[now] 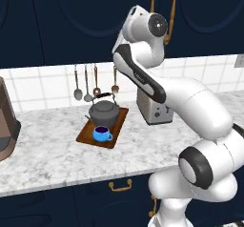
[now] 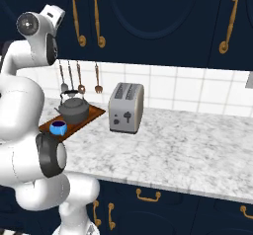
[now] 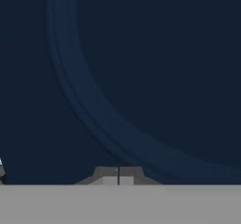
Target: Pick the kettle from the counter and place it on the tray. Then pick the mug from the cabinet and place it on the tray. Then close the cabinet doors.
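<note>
**Kettle and mug on the tray, cabinet doors flush**

Where the marbled counter [image 1: 57, 159] nears its back edge, the reddish-brown wooden tray [image 1: 86, 134] lies flat, its long axis running slantwise toward the tiled wall. The small blue mug [image 1: 101, 134] sits at the tray's near end (handle to the right in the left base view), and the squat dark grey kettle [image 1: 104, 112] stands behind it, thin arched handle upright. Beyond, a boxy silver toaster [image 2: 126, 107] stands. The gripper [image 3: 118, 177] faces a navy panelled cabinet door [image 3: 141, 68], its tips pressed together, holding nothing.
</note>
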